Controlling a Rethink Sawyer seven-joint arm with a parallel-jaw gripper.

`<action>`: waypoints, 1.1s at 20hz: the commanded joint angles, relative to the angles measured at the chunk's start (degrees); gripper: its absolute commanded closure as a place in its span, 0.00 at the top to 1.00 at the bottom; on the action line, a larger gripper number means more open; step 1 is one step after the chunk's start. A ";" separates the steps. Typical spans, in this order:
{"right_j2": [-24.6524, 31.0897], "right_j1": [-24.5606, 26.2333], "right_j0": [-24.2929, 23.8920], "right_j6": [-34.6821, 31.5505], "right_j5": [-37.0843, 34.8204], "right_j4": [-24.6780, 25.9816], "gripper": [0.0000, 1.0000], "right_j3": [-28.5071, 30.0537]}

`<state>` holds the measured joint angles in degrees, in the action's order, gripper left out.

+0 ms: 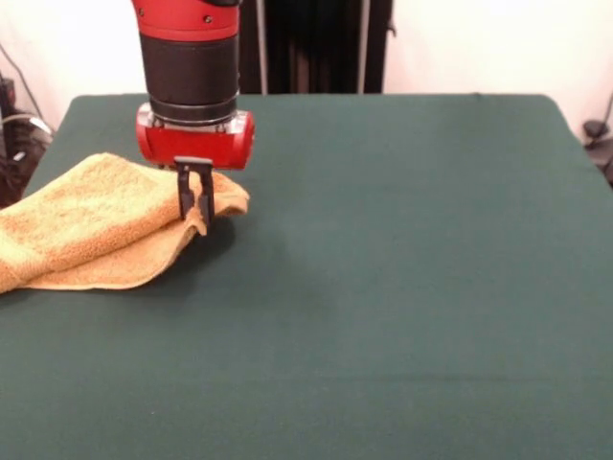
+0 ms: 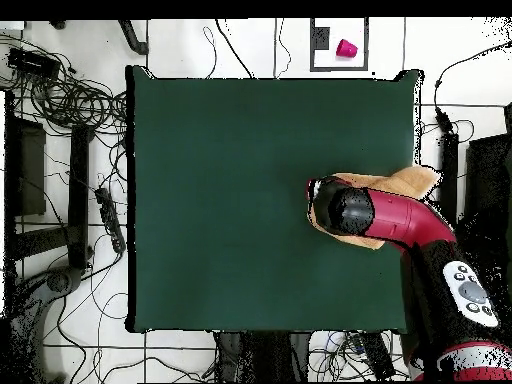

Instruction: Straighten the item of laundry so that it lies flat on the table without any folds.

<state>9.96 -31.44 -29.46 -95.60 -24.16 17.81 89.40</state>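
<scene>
Two layers of the washcloth (image 1: 105, 225) lie doubled on the worktop (image 1: 383, 287); the gripper (image 1: 195, 213) fingers pinch its corner. Next: draw the top layer open.

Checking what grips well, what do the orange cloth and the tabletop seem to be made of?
The cloth looks like soft terry cotton: fuzzy looped pile, thick rounded fold. The tabletop looks like matte dark green felt or similar fabric: no shine, faintly mottled nap.
</scene>
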 commanded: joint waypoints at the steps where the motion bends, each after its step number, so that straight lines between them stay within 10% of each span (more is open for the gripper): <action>1: -1.84 -0.21 0.86 -12.13 -2.05 -4.48 0.00 1.68; 22: -4.56 3.80 6.99 -13.52 -3.62 -9.96 0.00 -2.58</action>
<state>4.50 -32.04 -27.77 -95.61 -24.16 11.83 88.77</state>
